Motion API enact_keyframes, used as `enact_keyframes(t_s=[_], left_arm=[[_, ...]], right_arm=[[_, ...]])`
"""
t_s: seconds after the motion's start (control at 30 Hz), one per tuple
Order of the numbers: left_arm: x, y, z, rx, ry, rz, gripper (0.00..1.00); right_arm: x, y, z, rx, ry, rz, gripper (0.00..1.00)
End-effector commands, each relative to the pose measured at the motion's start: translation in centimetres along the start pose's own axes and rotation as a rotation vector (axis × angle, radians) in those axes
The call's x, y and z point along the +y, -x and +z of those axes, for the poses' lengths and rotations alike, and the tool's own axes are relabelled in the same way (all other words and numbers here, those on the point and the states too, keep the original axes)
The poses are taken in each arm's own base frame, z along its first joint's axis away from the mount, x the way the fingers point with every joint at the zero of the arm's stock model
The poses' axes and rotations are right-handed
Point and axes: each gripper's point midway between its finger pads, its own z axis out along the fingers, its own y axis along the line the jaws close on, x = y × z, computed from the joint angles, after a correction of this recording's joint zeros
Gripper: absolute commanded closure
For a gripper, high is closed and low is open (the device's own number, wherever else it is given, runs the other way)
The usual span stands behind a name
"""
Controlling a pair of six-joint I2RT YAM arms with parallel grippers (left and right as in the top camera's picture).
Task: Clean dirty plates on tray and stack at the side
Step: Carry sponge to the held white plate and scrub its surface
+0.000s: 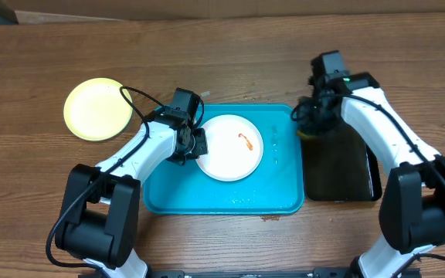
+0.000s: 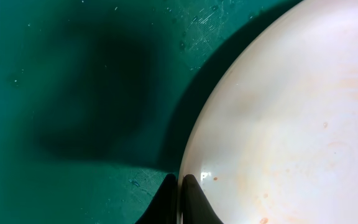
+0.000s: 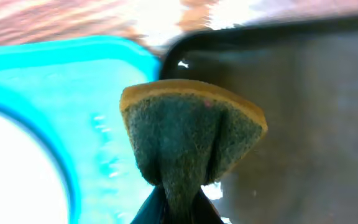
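The plate (image 1: 224, 158) is pinched by the left gripper (image 2: 180, 190); the sponge (image 3: 188, 130) squeezed in the right gripper (image 3: 176, 210) should be rubbed gently.

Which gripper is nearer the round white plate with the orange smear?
Left. The left gripper pinches the white plate at its left rim; the right gripper, holding a green-and-tan sponge, sits well right of it by the black tray.
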Motion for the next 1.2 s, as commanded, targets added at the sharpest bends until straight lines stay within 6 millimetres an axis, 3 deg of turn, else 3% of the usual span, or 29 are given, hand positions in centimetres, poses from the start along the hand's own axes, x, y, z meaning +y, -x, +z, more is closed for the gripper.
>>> enact_keyframes(t_s=[0.0, 0.13, 0.27, 0.47, 0.67, 0.97, 1.17], left_arm=[[0.1, -0.6, 0.6, 0.019, 0.010, 0.016, 0.96], [0.1, -0.6, 0.6, 0.019, 0.008, 0.016, 0.96], [0.1, -0.7, 0.6, 0.020, 0.008, 0.017, 0.96], [0.1, -0.7, 0.6, 0.020, 0.008, 0.016, 0.96], [0.1, -0.7, 0.6, 0.023, 0.010, 0.016, 0.96], [0.1, -0.7, 0.6, 0.023, 0.010, 0.016, 0.96], [0.2, -0.8, 0.6, 0.025, 0.011, 0.017, 0.96]], right_arm=[[5.6, 1.2, -3.5, -0.090, 0.089, -0.202, 0.96], [9.7, -0.4, -3.4, -0.106, 0.096, -0.331, 0.96], [11.5, -1.5, -2.4, -0.149, -0.037, -0.465, 0.96], [12.3, -2.1, -0.2, -0.184, -0.216, -0.571, 0.96], [12.0, -2.8, 3.2, -0.122, -0.252, -0.590, 0.96], [12.7, -3.7, 7.1, -0.063, -0.212, -0.596, 0.96], [12.9, -4.9, 8.0, -0.005, -0.171, -0.595, 0.96]])
